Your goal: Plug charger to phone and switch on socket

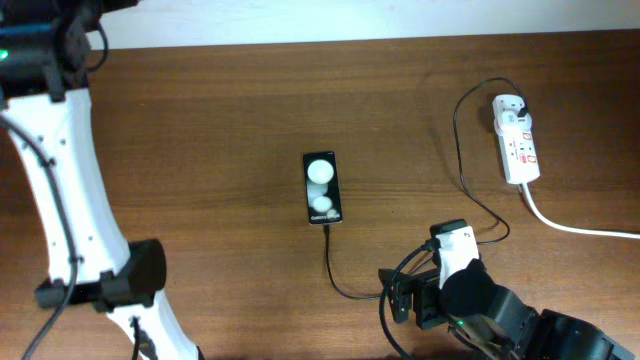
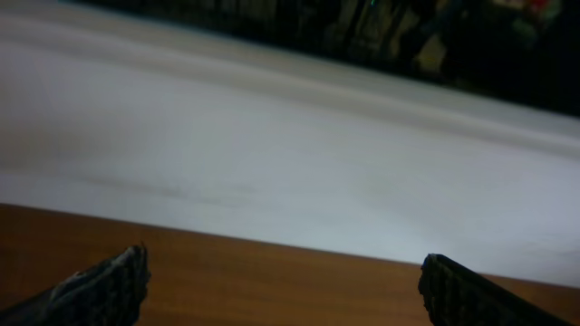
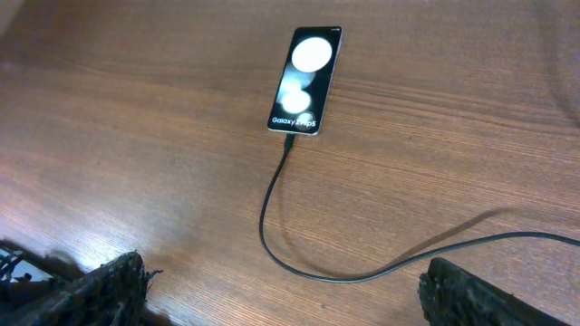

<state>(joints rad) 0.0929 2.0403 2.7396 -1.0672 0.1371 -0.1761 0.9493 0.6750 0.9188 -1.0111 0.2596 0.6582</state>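
The black phone [image 1: 322, 188] lies face up mid-table, with two white round patches; it also shows in the right wrist view [image 3: 308, 81]. The thin black charger cable [image 1: 335, 275] meets the phone's near edge, loops right past my right gripper and runs up to the white adapter [image 1: 508, 102] sitting in the white socket strip [image 1: 520, 145] at the far right. The cable also shows in the right wrist view [image 3: 272, 226]. My right gripper [image 3: 285, 290] is open and empty, well above the table just short of the cable loop; it also shows in the overhead view [image 1: 398, 295]. My left gripper [image 2: 285, 290] is open and empty.
The strip's thick white cord [image 1: 580, 228] trails off the right edge. The left arm [image 1: 60, 170] stands along the table's left side. The left wrist view shows only the table's far edge [image 2: 272, 249], a pale band behind it and a dark, cluttered area beyond.
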